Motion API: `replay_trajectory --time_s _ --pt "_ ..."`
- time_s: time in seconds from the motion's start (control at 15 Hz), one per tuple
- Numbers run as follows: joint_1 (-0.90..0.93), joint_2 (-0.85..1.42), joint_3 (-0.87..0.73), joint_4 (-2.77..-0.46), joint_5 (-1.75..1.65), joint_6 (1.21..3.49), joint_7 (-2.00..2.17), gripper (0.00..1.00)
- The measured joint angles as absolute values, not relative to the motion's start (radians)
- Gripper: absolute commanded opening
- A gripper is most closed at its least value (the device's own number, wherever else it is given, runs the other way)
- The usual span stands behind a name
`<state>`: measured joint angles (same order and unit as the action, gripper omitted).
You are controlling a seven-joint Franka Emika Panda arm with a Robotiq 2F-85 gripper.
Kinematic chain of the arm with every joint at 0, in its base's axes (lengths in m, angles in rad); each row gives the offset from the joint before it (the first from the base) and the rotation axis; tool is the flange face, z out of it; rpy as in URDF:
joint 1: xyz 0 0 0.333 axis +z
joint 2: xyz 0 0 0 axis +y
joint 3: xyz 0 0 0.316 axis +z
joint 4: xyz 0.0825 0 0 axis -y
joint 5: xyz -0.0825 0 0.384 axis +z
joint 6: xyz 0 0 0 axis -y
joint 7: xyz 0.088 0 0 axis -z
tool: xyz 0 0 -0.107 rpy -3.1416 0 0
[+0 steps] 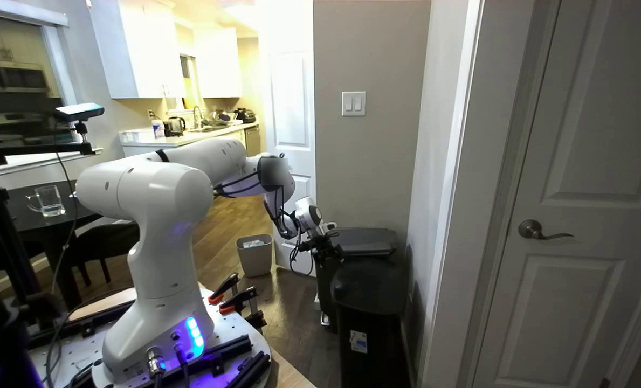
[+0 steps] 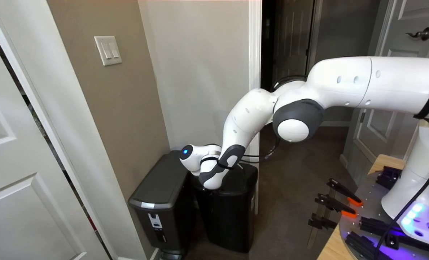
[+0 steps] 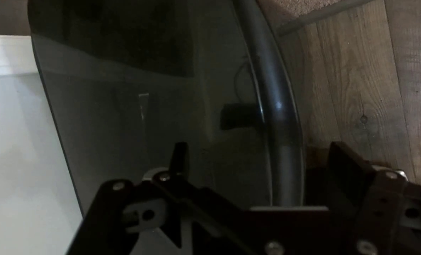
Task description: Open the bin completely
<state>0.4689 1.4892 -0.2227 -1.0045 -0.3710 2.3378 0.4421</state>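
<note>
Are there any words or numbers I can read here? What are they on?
None that I can read.
White sticker on the black bin: too blurred.
Label on the grey-lidded bin: too small.
Bottle label: too small and blurred.
Tiny marking on the robot's base: too small.

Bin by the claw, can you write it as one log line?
task: open bin completely | lid: shut | claw: open, at curved rim | touching: cannot tell | next: likely lift rim
</note>
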Motion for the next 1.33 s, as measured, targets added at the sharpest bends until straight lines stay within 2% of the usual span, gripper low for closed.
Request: replay_trajectory --time_s 1.33 --pt "0.491 1.492 -0.234 -1.055 -0.452 2.392 0.442 1.0"
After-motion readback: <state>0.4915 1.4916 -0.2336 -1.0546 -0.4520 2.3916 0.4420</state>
